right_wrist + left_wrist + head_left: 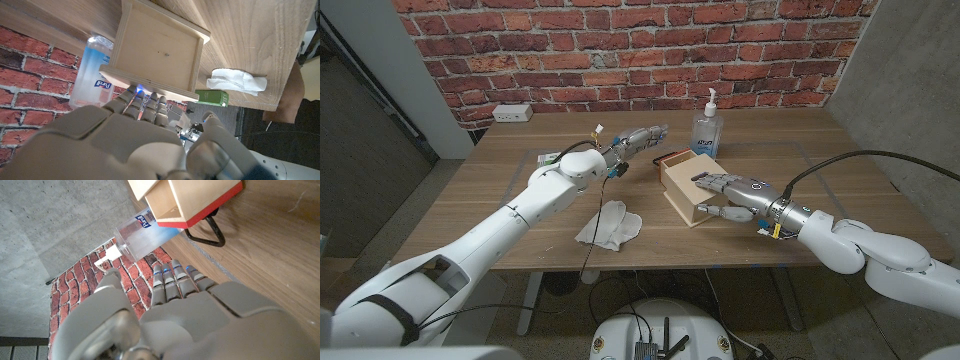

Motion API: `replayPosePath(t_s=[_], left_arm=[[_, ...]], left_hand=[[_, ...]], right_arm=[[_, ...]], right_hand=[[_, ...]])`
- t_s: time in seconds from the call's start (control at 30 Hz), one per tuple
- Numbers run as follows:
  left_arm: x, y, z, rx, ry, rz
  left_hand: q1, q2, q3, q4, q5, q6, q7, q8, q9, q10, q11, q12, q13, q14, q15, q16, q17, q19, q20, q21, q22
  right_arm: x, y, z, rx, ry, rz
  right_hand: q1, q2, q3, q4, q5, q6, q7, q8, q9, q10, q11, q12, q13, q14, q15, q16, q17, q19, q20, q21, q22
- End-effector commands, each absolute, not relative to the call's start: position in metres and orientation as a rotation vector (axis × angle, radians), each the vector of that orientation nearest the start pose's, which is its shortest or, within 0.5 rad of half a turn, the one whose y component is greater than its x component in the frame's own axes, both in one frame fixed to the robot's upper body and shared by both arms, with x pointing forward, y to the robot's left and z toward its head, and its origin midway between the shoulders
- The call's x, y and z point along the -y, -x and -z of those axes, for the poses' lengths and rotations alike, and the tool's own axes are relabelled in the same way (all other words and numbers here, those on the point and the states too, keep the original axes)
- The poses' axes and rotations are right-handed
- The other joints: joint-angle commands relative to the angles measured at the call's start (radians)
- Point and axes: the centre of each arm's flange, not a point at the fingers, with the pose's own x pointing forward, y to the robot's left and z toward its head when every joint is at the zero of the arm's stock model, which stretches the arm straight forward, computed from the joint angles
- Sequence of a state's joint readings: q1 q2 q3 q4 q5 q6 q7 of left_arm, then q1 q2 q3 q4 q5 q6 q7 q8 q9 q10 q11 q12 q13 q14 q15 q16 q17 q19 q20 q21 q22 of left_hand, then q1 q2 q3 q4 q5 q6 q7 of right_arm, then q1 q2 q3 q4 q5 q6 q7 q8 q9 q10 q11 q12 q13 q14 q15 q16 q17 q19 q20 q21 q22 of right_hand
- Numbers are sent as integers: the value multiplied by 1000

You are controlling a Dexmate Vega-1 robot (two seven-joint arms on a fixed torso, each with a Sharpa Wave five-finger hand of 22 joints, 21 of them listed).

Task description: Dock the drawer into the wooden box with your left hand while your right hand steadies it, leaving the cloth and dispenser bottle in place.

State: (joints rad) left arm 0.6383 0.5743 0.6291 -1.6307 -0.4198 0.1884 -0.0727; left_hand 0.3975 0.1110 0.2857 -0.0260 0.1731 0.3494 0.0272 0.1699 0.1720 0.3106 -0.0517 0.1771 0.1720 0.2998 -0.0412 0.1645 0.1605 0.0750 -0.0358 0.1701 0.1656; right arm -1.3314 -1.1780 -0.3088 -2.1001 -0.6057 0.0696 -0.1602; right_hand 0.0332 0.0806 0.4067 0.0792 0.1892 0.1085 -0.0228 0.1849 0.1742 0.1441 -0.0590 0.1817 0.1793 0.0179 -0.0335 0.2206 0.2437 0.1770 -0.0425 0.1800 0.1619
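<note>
- the pale plywood box (692,186) sits near the middle of the wooden desk (500,190), and its drawer with the red front and black handle (209,211) sticks out of the far end, toward 11 o'clock, so docking looks not yet done.
- the robot's right hand (728,197) reaches in from 4 o'clock, fingers laid over the box's top at the near right corner and thumb against its side; it braces the box, likely so it cannot slide when the drawer is pushed.
- the left hand (638,140) hovers at 11 o'clock of the box, just beyond the drawer front, fingers stretched out together and holding nothing; that suits a push back toward 5 o'clock.
- the clear pump dispenser bottle (706,127) stands upright just behind the box at 1 o'clock, close enough that a wide sweep might knock it.
- the crumpled white cloth (610,226) lies at 8 o'clock of the box, well apart from both hands.
- a small green carton (211,96) rests near the left forearm.
</note>
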Motion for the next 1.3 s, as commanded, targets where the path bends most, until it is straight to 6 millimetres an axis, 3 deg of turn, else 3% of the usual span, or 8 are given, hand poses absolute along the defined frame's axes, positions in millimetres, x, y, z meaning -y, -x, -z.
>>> replayPosePath(t_s=[0.03,0.5,1.3], left_arm=[[-130,-631,-28,427,-439,525],[-125,-641,-17,390,-458,538],[-112,-650,-24,391,-465,603]], left_hand=[[-18,0,1,7,8,-4,7,5,1,4,4,5,3,12,-13,13,5,-11,-50,1,1],[-48,9,-1,15,10,10,11,12,1,14,8,10,3,19,-16,14,4,-35,-40,2,1],[-87,23,11,10,15,85,19,27,0,90,-3,26,2,96,-34,25,2,-21,-39,15,-1]], right_arm=[[242,-474,74,836,1636,-235],[240,-478,73,830,1615,-240],[237,-482,70,836,1618,-245]], right_hand=[[8,49,5,-6,-3,-3,-1,-2,2,-1,8,4,1,-3,-27,2,4,1,-64,4,3],[7,49,4,-6,-3,-1,0,0,2,0,9,5,1,-2,-26,3,4,2,-62,5,3],[4,49,6,-4,-3,2,2,1,2,2,10,5,1,1,-27,3,3,3,-63,5,3]])
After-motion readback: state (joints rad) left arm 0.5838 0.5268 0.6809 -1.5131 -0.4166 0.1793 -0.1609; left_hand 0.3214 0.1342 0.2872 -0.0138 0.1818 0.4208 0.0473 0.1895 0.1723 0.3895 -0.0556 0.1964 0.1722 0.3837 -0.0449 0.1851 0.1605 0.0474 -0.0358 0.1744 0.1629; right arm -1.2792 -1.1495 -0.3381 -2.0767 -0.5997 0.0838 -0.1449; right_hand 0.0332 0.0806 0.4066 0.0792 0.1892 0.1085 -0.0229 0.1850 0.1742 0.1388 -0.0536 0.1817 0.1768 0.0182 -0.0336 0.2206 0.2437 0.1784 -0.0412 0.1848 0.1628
